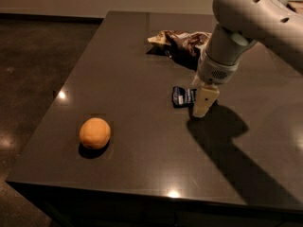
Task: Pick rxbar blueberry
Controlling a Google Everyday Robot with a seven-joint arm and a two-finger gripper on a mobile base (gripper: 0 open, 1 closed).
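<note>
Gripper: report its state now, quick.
Gripper: down at one end of the blue snack bar; open, closed or holding cannot be told.

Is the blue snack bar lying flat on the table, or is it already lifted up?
Lying flat: the blue snack bar rests on the table, not lifted. The gripper stands low over one end, hiding that part.

Gripper (pixel 205 107) beside rxbar blueberry (pixel 182 96), covers its R end; arm (pixel 246 13) cut off at top-R edge.
</note>
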